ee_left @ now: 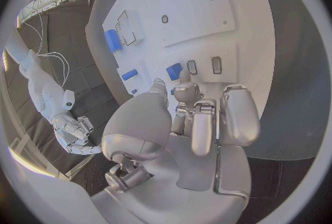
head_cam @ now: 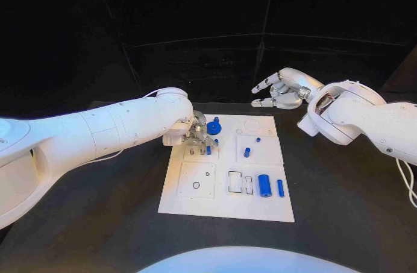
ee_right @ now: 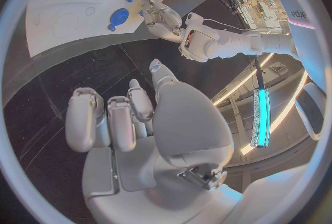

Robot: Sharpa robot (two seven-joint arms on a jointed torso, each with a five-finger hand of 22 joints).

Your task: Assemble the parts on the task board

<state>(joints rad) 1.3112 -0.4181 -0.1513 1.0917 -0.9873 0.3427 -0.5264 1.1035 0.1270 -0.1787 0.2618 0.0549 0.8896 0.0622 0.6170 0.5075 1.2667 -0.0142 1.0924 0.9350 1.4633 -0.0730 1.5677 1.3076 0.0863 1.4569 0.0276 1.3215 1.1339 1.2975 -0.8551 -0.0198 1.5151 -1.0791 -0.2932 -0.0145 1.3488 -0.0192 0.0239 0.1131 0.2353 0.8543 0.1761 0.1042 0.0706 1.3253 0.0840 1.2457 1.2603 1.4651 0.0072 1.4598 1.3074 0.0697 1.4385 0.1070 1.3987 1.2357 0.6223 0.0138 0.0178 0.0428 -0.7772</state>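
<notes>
Black table (head_cam: 348, 225) stretches under me, with dark walls behind, and the white task board (head_cam: 226, 207) lies in its middle, its long side running away from my body.

My left hand (head_cam: 196, 137) is down over the board's far left part, fingers pointing at the surface among small blue parts. In my left wrist view the fingertips (ee_left: 185, 90) sit just beside a small blue part (ee_left: 174, 71) next to two small slots; whether they pinch it or merely touch it I cannot tell. A round blue knob (head_cam: 214, 127) stands just beside this hand, toward the far edge.

My right hand (head_cam: 276, 90) hangs above the table beyond the board's far right corner, well apart from every part, fingers loosely curled and holding nothing.

On the board's near right part a thick blue cylinder (head_cam: 264, 185) lies flat, its long axis running along the board's length, with a thinner blue pin (head_cam: 281, 188) lying parallel just beside it. A short blue peg (head_cam: 247, 152) stands upright just right of the board's middle.
</notes>
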